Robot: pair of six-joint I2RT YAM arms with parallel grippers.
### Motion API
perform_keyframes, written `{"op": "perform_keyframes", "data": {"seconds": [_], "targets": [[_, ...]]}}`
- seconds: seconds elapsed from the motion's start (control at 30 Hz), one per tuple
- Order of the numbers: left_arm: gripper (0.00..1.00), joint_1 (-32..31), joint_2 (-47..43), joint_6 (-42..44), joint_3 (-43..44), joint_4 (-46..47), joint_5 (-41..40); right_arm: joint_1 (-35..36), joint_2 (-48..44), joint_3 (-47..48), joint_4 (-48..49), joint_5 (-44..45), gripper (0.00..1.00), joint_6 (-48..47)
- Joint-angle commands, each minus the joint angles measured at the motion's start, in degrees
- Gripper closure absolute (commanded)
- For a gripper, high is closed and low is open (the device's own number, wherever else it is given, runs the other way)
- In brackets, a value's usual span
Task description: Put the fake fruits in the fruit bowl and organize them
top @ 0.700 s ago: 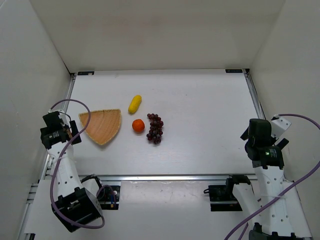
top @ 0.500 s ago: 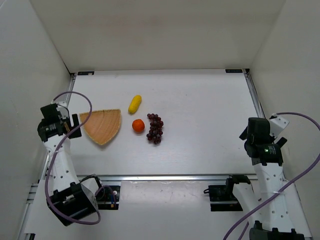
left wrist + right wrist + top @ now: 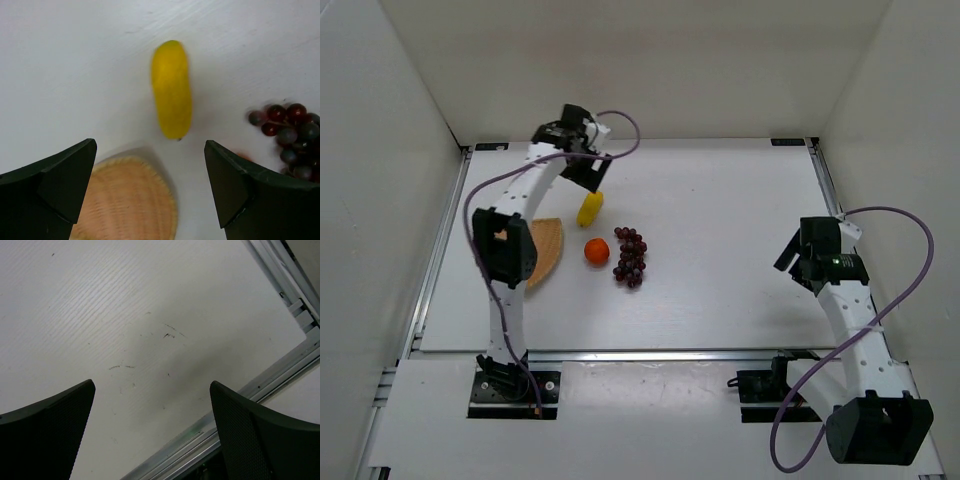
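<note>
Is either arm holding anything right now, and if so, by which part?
Nothing is held. The left gripper hangs with jaws open near the yellow fruit, not touching it; the right gripper is open over the table.

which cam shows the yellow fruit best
The left wrist view: the yellow fruit lies whole and large ahead of the open left gripper. The top external view shows it small, right beside that gripper. The right wrist view shows only the table, no fruit.

woven tan wicker bowl [image 3: 125, 200]; smooth matt yellow fruit [image 3: 172, 89]; glossy grapes [image 3: 290, 135]; ribbed white table [image 3: 125, 315].
</note>
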Motion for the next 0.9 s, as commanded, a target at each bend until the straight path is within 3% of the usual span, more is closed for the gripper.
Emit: {"op": "perform_keyframes", "data": {"seconds": [0.0, 0.23, 0.5, 0.7, 0.73, 0.87], "targets": [[0.0, -4.8, 6.4, 0.5, 4.6, -3.7, 0.0, 0.4, 1.1, 2.2, 1.7, -1.3, 0.0, 1.1], [0.0, -6.0, 14.2, -4.0, 4.7, 3.2, -12.3, 0.9, 1.6, 1.6, 1.7, 0.7, 0.0, 1.1], [0.0, -4.8, 18.7, -5.4, 2.5, 3.8, -12.5, 0.9, 4.9, 2.3, 1.7, 0.7, 0.0, 1.1], [0.39, -4.8, 17.9, -5.4, 1.0, 0.6, -3.5, 0.9, 6.0, 4.3, 1.7, 0.7, 0.0, 0.6], [0.56, -4.8, 17.3, -5.4, 1.7, -0.8, -2.0, 0.9, 6.0, 4.3, 1.7, 0.7, 0.0, 0.6], [0.9, -4.8, 9.9, -6.4, 1.2, -0.8, 0.0, 0.9, 6.0, 4.3, 1.7, 0.7, 0.0, 1.2]]}}
